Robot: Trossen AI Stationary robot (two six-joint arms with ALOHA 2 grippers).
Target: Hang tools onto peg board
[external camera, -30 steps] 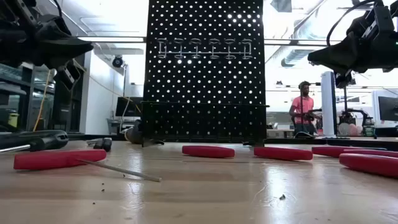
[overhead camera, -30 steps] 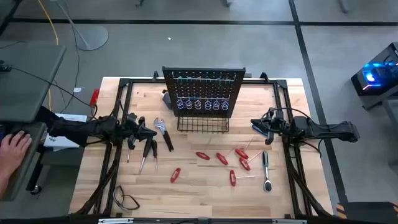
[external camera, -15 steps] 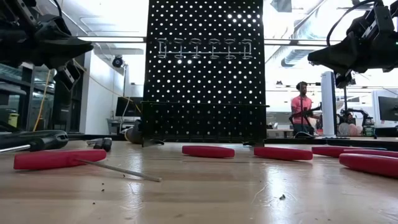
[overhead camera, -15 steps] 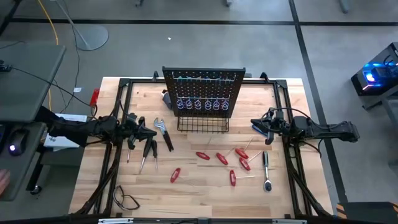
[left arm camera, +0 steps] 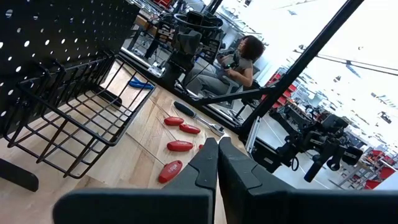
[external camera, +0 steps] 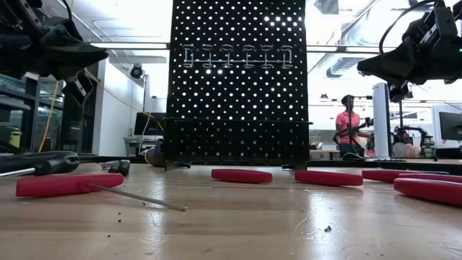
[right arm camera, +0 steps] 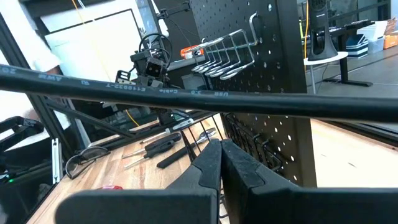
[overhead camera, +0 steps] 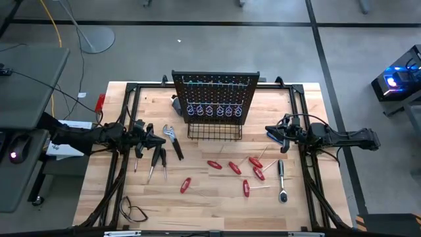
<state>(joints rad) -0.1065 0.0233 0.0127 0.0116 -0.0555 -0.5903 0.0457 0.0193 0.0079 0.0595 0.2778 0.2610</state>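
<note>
Tools (overhead camera: 234,168) lie mid-table between closed, empty left gripper (overhead camera: 163,139) and right gripper (overhead camera: 268,131).

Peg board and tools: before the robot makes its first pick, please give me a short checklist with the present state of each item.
1. Peg board stands upright on the table: ok.
2. Hooks on the board are free: ok.
3. Red-handled screwdrivers lie loose on the table, reachable: ok.
4. Left gripper is shut and holds nothing; must open before a pick: not ok.
5. Right gripper is shut and holds nothing: not ok.
6. Wire basket contents: none.
</note>
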